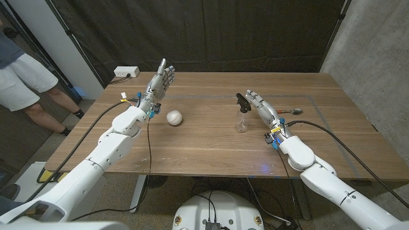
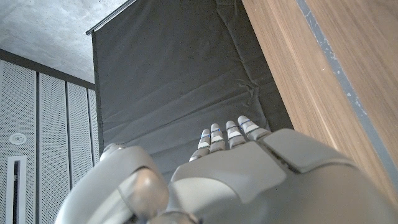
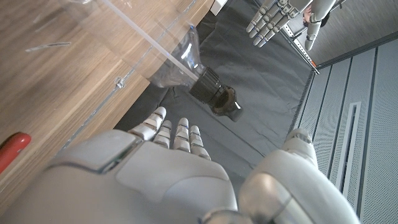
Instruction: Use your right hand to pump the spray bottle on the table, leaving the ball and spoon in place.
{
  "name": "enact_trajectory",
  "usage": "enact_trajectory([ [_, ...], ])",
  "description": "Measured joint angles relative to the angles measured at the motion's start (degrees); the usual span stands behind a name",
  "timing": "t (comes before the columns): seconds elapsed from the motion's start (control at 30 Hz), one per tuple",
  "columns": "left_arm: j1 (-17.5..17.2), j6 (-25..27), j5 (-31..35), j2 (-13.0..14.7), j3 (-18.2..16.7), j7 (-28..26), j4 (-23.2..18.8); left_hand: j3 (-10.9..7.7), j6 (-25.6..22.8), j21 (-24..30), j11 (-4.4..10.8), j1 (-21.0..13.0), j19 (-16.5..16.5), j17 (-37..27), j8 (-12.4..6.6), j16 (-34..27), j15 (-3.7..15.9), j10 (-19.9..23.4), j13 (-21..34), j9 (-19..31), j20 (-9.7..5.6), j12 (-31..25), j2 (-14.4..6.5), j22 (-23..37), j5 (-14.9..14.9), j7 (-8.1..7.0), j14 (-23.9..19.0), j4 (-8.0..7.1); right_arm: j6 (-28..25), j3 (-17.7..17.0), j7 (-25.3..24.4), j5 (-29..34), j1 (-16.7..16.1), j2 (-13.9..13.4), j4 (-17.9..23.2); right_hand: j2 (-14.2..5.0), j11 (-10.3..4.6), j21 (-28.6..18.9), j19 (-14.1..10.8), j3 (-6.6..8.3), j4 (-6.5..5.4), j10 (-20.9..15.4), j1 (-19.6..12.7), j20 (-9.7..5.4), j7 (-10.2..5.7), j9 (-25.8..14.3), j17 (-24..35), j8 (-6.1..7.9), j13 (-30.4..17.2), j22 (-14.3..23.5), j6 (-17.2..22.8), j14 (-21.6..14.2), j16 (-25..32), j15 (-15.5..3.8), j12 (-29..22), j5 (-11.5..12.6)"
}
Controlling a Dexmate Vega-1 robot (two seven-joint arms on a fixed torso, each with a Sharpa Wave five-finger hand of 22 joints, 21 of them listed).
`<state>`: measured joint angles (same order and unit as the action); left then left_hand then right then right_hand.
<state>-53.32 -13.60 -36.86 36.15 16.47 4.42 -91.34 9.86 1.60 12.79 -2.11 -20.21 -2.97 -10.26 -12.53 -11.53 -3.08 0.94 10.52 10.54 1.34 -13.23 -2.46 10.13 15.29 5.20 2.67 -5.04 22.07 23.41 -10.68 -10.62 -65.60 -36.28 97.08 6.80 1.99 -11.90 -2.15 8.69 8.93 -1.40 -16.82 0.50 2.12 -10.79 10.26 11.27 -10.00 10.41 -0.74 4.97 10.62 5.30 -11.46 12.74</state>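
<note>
A clear spray bottle [image 1: 241, 120] with a black pump head [image 1: 242, 100] stands upright right of the table's middle. My right hand [image 1: 257, 103] is right beside the head, fingers stretched toward it and thumb apart, holding nothing. In the right wrist view the bottle [image 3: 168, 56] lies just beyond my fingertips [image 3: 177, 134], with a gap between. A white ball [image 1: 174, 117] lies left of the bottle. The spoon [image 1: 294, 112] lies behind my right forearm; its red handle end [image 3: 12, 149] shows in the right wrist view. My left hand [image 1: 162, 78] is raised above the table, fingers straight.
The wooden table [image 1: 211, 147] carries thin blue tape lines. A white power strip [image 1: 126, 72] sits at its far left corner. A person [image 1: 25, 83] stands off the table's left side. A dark curtain hangs behind.
</note>
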Motion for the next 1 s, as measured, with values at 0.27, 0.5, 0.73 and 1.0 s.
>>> enact_trajectory([
  [0.27,1.8,-0.1,-0.4,0.2,0.3,2.5,1.9,0.00,-0.1,0.0,0.05,0.0,0.0,0.0,0.00,0.0,0.22,0.1,0.0,0.0,0.00,0.0,0.0,0.0,0.0,-0.08,-0.2,0.00,-1.4,1.0,-3.3,2.7,-0.1,1.3,0.2,-0.27,-0.40,0.0,-0.7,0.00,0.00,0.1,-1.3,-0.08,-0.30,0.0,0.0,0.00,0.0,0.0,-0.3,-0.2,0.0,-0.18,0.0,0.6],
  [0.5,3.4,-0.1,-0.5,0.2,0.8,4.4,3.6,0.00,-0.1,0.0,0.05,-0.2,0.0,0.0,0.00,0.0,0.22,0.1,0.0,0.0,-0.01,0.0,-0.2,0.0,0.0,-0.08,-0.2,0.00,-2.6,2.2,-5.0,4.5,0.2,2.3,0.1,-0.28,-0.39,0.0,-0.7,0.00,0.00,0.1,-1.8,-0.09,-0.30,0.0,0.0,0.00,0.0,0.0,-0.3,-0.5,0.0,0.11,0.0,0.6],
  [0.73,4.2,0.0,-0.5,0.2,0.9,5.1,4.3,0.00,-0.1,0.0,0.05,-0.6,0.0,0.0,0.00,0.0,0.42,0.1,0.0,0.0,-0.01,0.0,-0.6,0.0,0.0,-0.08,-0.4,-0.01,-3.3,3.2,-6.1,5.8,0.8,3.0,-0.4,-0.50,-0.52,0.0,-1.1,0.00,0.00,0.2,-2.0,0.32,-0.29,0.0,0.0,0.00,0.0,0.0,-0.3,-0.5,0.0,0.11,0.0,0.6],
  [1.0,4.5,0.3,-0.5,0.7,0.9,5.8,4.5,0.00,-0.4,0.0,0.06,-0.6,0.2,0.0,0.00,0.0,0.30,0.0,0.0,0.0,0.21,0.0,-0.6,0.0,0.0,-0.39,-0.5,-0.01,-3.5,4.3,-6.8,6.9,1.7,4.2,-2.0,-0.50,-0.69,0.0,-1.1,0.00,0.00,0.4,-2.6,0.33,-0.61,0.0,0.0,0.00,0.0,0.0,-0.6,-0.5,0.0,0.11,0.0,0.8],
])
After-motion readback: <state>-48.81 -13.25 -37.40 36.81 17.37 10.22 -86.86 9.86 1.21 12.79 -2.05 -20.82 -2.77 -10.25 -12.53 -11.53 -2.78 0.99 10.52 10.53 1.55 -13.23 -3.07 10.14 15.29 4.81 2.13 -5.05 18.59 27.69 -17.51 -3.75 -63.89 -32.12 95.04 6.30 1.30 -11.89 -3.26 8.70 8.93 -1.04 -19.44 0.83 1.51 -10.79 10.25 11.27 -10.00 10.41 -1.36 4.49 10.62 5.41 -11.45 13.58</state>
